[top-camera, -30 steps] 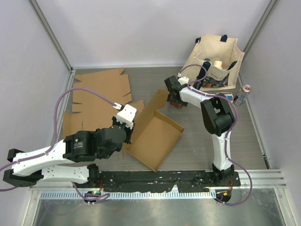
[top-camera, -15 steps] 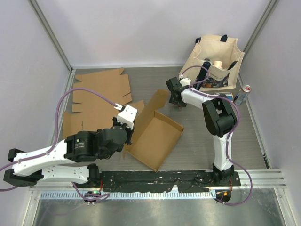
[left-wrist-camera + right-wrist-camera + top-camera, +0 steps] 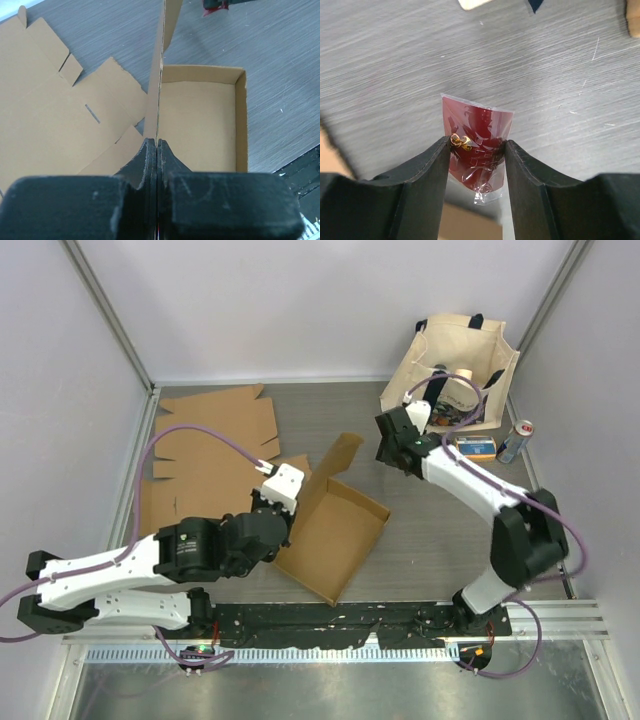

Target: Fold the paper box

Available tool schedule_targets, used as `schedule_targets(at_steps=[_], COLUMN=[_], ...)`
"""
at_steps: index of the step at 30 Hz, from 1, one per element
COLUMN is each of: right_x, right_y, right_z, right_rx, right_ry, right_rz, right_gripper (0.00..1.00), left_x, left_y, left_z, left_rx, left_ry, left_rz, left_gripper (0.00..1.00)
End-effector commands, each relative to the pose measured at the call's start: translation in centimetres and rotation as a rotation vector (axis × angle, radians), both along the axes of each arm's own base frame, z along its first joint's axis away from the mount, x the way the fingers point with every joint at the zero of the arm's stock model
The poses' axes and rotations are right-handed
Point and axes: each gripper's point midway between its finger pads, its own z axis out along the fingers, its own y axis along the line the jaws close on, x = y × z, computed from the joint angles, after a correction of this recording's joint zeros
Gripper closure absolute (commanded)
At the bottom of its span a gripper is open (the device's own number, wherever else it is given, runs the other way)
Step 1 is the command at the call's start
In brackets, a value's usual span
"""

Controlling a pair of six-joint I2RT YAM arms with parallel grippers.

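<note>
Toward the near edge of the worktop (image 3: 420, 560), about midway along it, see the paper box (image 3: 335, 530): tray part formed, open side up, set at an angle to the edges. Pinched flat between the left fingers (image 3: 145, 160), closed tight on it, one tall flap (image 3: 171, 20) of that box, standing upright along the tray's left wall. Above the worktop toward the far right corner, the right fingers (image 3: 427, 165), clamped on either side of a small red packet (image 3: 480, 140) of clear plastic with something small and gold inside; packet held clear of the grey surface. Beside the box toward the left edge, flat cardboard sheets (image 3: 210, 445). By the far right corner, a tote bag (image 3: 455, 375), with a can (image 3: 515, 442) and a small carton (image 3: 475, 446) just nearer than it.
</note>
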Motion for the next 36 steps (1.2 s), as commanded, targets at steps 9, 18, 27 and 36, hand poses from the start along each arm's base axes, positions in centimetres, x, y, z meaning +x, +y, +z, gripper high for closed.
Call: schedule_targets(at_steps=[9,18,27,36], right_x=[-16.1,-14.4,-12.1,-13.6], right_y=[8.5,8.4,3.2,3.2], right_z=[7.8,7.8,12.1,15.4], right_rx=[0.286,0.309,0.225,0.163], right_ry=[-0.135,-0.299,-0.598,-0.889], right_rz=[0.417,0.554,0.693,0.801], right_gripper=[0.48,0.03,0.05,0.06], left_x=[0.8,0.3,0.2,1.4], left_y=[-3.5,-5.5,-5.5,-4.3], left_z=[2.0,2.5,3.4,3.3], left_rx=[-0.138,-0.145,-0.042,-0.033], left_ry=[0.017,0.005,-0.107,-0.125], left_rz=[0.031,-0.065,-0.229,-0.372], left_gripper=[1.0,1.0,1.0,1.0])
